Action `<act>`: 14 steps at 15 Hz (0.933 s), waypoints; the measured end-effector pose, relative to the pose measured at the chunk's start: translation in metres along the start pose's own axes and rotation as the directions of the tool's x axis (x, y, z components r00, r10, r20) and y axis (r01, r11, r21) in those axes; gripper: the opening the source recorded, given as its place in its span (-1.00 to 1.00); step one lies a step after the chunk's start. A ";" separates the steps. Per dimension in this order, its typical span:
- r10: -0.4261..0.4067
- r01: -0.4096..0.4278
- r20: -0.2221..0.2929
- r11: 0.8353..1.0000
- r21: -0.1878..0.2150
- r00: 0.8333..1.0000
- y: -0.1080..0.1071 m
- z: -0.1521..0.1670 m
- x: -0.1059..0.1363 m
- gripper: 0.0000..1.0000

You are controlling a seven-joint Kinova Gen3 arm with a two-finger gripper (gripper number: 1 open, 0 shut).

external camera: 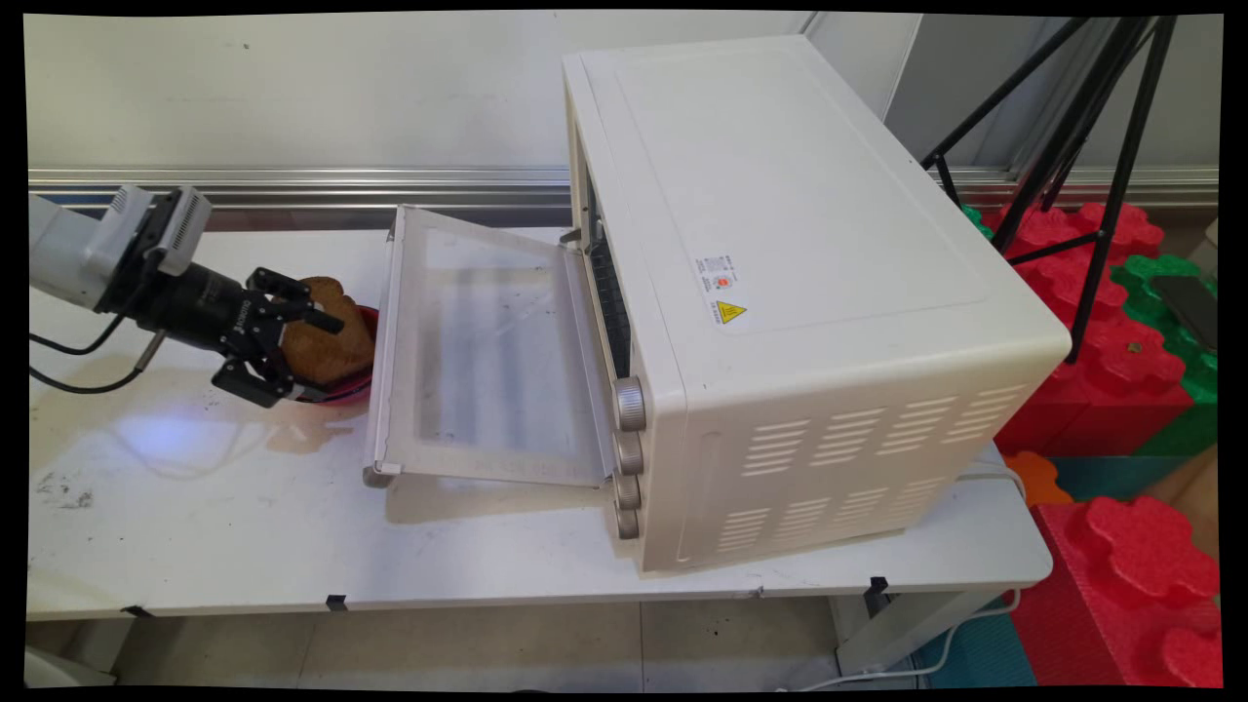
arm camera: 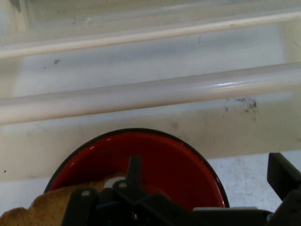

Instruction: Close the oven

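My black gripper (external camera: 307, 356) reaches in from the left and hovers at a red bowl (external camera: 363, 322) on the white table, just left of the oven's lowered door. A brown slice of toast (external camera: 331, 341) leans in the bowl, its top edge above the rim. The fingers stand wide apart, one across the toast's upper face and one below its near edge. In the hand view the red bowl (arm camera: 160, 160) fills the lower middle, the toast (arm camera: 33, 209) shows at the bottom left, and one finger (arm camera: 283, 175) stands far out at the right edge.
A cream toaster oven (external camera: 799, 292) takes up the table's middle and right. Its glass door (external camera: 487, 361) hangs open toward the bowl, with its handle bar (arm camera: 150, 94) just beyond the bowl. Crumbs (external camera: 63, 487) lie at the front left. A black tripod (external camera: 1072, 146) and foam blocks (external camera: 1121, 370) stand on the right.
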State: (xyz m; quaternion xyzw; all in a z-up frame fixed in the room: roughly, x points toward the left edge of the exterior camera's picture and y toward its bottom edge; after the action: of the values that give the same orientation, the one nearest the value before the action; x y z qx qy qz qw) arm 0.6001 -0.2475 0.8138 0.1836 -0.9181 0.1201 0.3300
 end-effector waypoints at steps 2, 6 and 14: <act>0.000 0.000 -0.006 1.000 -0.004 1.000 -0.001 0.003 0.000 1.00; 0.005 -0.005 -0.017 1.000 -0.011 1.000 -0.003 0.008 -0.001 -1.00; 0.007 -0.008 -0.031 1.000 -0.023 0.999 -0.004 0.016 -0.003 -1.00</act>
State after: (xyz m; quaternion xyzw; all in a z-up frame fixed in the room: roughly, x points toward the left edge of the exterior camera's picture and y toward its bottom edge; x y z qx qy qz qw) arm 0.5948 -0.2557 0.8007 0.1744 -0.9150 0.1135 0.3457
